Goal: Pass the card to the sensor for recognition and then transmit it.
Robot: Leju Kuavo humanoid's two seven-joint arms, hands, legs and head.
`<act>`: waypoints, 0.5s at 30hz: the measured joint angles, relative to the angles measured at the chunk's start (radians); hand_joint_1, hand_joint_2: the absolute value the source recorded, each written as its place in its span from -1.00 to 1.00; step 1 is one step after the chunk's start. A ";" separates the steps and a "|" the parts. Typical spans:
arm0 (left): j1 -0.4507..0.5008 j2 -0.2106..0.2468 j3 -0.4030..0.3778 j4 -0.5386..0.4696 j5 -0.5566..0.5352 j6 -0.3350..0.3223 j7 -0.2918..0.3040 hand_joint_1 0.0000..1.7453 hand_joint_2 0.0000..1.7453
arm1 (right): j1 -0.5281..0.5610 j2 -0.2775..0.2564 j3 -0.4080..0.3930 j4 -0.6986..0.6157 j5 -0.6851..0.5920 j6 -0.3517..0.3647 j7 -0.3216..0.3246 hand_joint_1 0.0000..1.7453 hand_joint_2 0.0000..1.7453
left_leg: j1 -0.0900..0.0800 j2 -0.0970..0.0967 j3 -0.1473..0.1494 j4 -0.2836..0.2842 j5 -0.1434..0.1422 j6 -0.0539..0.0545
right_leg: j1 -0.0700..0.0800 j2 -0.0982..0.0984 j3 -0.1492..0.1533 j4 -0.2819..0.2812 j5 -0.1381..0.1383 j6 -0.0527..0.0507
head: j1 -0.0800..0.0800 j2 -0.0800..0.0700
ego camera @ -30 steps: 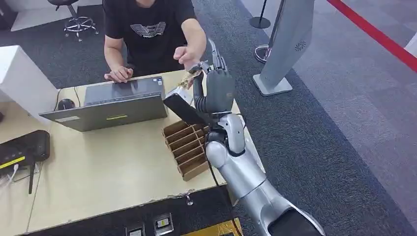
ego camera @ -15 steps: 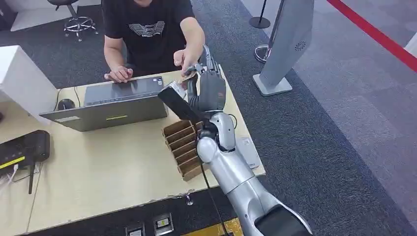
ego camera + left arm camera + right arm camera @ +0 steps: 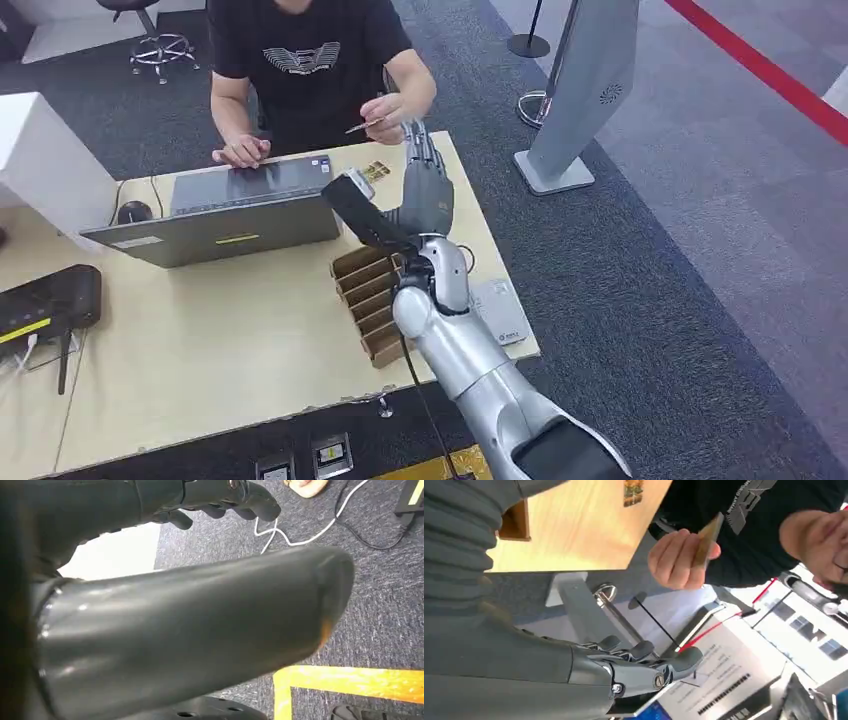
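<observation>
A person's hand [image 3: 396,104] holds the tan card [image 3: 364,126] above the far edge of the table; the card [image 3: 707,539] is pinched in those fingers [image 3: 676,560]. My right hand [image 3: 426,186] hovers over the table just below and to the right of it, fingers stretched out and apart, holding nothing [image 3: 644,666]. The white card sensor [image 3: 501,311] lies near the table's right edge, beside my right forearm. My left hand [image 3: 220,502] hangs over the carpet floor with loosely bent fingers and holds nothing.
A second card [image 3: 376,172] lies on the table [image 3: 220,340] near the laptop [image 3: 235,215]. A wooden slotted card rack [image 3: 372,300] stands under my right forearm. A black router [image 3: 45,300] sits at the left. A white stand [image 3: 575,90] rises from the floor on the right.
The person took the card from my right hand and drew it back toward their body. My right hand sank a little with its fingers now straight and empty.
</observation>
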 joint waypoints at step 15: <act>0.015 0.004 -0.002 0.000 0.039 -0.002 -0.007 -1.00 -1.00 | 0.116 -0.216 0.020 -0.160 0.066 -0.004 0.327 -1.00 1.00 | -0.001 0.002 0.001 0.001 0.000 0.000 | -0.001 0.001 0.000 -0.001 0.000 0.000 | 0.000 0.000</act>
